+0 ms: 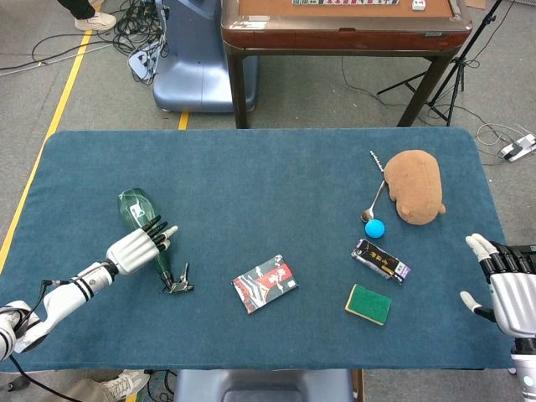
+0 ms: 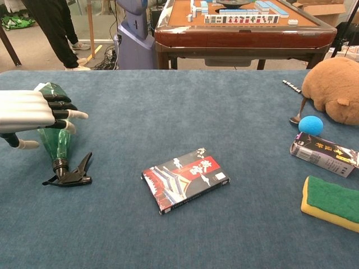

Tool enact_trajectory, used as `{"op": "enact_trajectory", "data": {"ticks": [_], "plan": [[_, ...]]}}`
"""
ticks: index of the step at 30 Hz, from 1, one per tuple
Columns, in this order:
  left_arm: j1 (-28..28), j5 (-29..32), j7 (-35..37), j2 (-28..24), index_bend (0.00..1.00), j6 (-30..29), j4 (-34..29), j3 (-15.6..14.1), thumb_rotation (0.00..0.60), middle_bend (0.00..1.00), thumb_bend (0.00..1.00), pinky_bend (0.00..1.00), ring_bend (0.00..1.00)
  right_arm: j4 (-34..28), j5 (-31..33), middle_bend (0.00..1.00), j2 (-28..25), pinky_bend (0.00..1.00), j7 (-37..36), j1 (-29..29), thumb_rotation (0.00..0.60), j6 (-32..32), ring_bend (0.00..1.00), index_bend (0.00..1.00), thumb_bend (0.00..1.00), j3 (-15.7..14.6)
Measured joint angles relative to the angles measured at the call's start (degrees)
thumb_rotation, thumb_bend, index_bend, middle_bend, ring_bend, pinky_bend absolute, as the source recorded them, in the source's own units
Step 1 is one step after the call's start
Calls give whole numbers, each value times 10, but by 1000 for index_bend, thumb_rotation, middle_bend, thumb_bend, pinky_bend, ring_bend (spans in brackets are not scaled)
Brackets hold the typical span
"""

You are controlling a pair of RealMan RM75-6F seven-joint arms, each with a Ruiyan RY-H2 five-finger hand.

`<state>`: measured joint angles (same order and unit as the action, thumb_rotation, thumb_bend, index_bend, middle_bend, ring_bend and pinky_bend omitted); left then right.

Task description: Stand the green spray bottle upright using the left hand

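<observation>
The green spray bottle (image 1: 132, 205) (image 2: 56, 143) is at the table's left. It lies with its black trigger head (image 1: 176, 285) (image 2: 67, 176) down on the cloth and its base toward the back left. My left hand (image 1: 134, 249) (image 2: 33, 109) holds its body, with the fingers stretched over the top and the thumb on the near side. My right hand (image 1: 502, 280) hovers at the table's right edge, fingers apart and holding nothing; only the head view shows it.
A red and black card box (image 1: 265, 283) (image 2: 185, 179) lies mid-table. To the right are a green sponge (image 1: 368, 303), a dark packet (image 1: 381, 260), a blue ball (image 1: 374, 227), a spoon (image 1: 374, 201) and a brown plush (image 1: 416, 186). A mahjong table (image 1: 335, 25) stands behind.
</observation>
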<state>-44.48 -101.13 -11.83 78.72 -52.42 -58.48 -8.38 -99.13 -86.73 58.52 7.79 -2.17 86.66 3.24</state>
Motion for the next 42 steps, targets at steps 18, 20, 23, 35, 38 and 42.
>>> {"op": "enact_trajectory", "data": {"ticks": [18, 20, 23, 35, 38, 42], "plan": [[9, -17, 28, 38, 457, -42, 57, -12, 600, 0, 361, 0, 0, 1, -3, 160, -1, 162, -6, 3, 600, 5, 117, 149, 149, -1], [10, -15, 44, 36, 472, -52, 49, -9, 600, 0, 361, 0, 0, 1, -4, 160, 0, 162, -7, 3, 600, 6, 117, 151, 150, -1], [9, -13, 63, 29, 492, -69, 28, -2, 600, 0, 361, 0, 0, 4, -5, 160, 1, 162, -9, 3, 600, 6, 117, 156, 150, -1], [-7, 53, 191, -28, 481, -84, -130, 59, 600, 0, 361, 0, 0, 10, -6, 160, 2, 162, -17, 8, 600, 13, 117, 156, 149, -3], [-11, 82, 235, -42, 476, -73, -168, 76, 600, 0, 361, 0, 0, 9, -8, 160, 1, 162, -18, 10, 600, 16, 117, 156, 149, -3], [-19, 125, 300, -58, 473, -45, -213, 99, 600, 0, 361, 0, 0, 10, -9, 160, 1, 162, -17, 12, 600, 19, 117, 156, 150, -4]]}}
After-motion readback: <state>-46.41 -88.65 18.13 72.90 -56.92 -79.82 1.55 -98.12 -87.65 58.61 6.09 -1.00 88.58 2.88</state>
